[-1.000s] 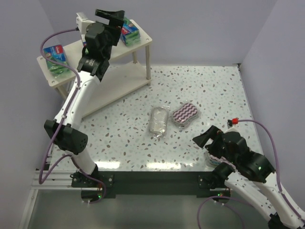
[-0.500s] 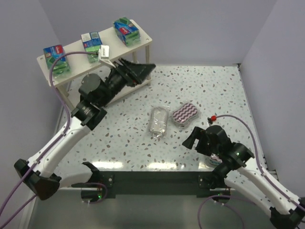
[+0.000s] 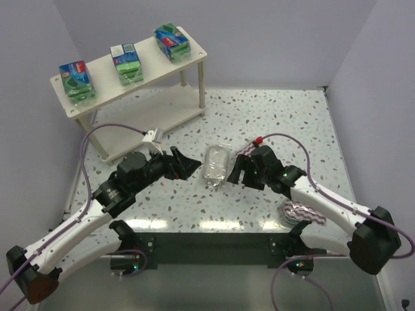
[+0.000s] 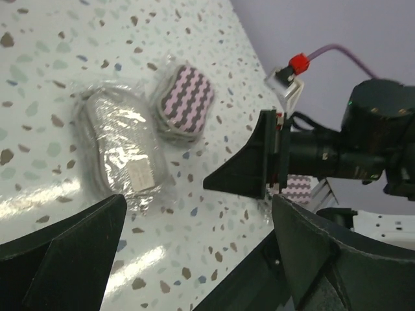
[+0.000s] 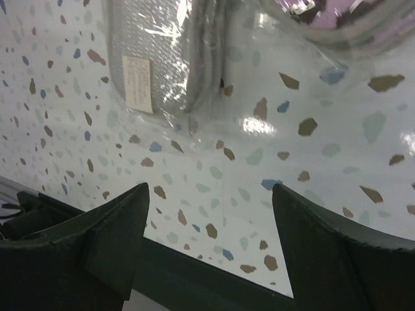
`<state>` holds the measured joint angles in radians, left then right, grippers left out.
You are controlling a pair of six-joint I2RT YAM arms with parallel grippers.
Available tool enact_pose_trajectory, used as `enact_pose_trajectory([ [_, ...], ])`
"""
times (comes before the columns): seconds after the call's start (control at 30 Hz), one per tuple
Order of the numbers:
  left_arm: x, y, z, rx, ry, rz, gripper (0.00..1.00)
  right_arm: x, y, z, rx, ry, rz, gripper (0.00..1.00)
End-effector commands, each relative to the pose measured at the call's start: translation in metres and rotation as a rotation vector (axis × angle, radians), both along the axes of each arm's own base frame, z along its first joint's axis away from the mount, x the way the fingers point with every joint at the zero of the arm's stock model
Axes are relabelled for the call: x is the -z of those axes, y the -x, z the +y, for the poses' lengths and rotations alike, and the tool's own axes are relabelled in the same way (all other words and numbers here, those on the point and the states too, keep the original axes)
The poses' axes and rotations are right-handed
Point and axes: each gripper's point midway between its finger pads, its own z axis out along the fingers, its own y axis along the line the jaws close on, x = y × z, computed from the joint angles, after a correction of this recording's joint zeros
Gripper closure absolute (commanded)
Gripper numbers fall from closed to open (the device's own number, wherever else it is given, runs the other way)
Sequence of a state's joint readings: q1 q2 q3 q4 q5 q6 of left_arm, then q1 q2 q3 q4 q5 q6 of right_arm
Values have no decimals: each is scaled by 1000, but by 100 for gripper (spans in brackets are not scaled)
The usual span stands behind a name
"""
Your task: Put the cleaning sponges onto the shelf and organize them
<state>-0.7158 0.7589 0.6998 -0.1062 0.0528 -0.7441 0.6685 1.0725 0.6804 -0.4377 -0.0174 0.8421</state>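
Starting at the table's (image 3: pixel 292 116) near right edge, the near pad (image 3: pixel 299 211) lies partly under the right arm, well apart from the other loose sponges.

Past it, at mid-table, the two grippers face each other across the silver pack (image 3: pixel 216 164). The left gripper (image 3: pixel 188 166) sits just beside the pack's left side and the right gripper (image 3: pixel 235 172) just beside its right. Neither seems to touch it. Both stand wide with nothing between the fingers, as each wrist view shows.

The pack's long axis runs near to far, tilted a little, so each gripper faces a long side rather than an end. The right gripper is nearer. I judge the left arm better placed for the carry, since the shelf stands on its side. The wrap is loose and shiny, so it may slip or crumple in a pinch.

Just beside the pack's far right corner lies the far pad (image 4: pixel 186 102), partly hidden by the right arm from above. I cannot tell whether the two wraps touch.

The table is glossy white with coloured specks and throws glare near its front edge. At its far left corner stands the shelf (image 3: pixel 100 73), set at an angle to the table's edges, with three green packs (image 3: pixel 126 63) spaced along its top board. Plain lilac walls (image 3: pixel 259 39) close the far end and both sides.
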Motion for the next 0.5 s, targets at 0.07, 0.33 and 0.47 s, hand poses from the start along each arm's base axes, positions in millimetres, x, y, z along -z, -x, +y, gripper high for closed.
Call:
enact_pose_trajectory([
  [0.07, 34, -3, 27, -109, -137, 42, 0, -27, -49, 37, -30, -39, -119, 20],
  [0.33, 22, -1, 41, -174, -100, 55, 0, -8, -79, 59, -25, -19, -95, 19],
  [0.47, 18, 1, 51, -207, -109, 34, 0, 12, -87, 68, -25, 2, -61, 20],
])
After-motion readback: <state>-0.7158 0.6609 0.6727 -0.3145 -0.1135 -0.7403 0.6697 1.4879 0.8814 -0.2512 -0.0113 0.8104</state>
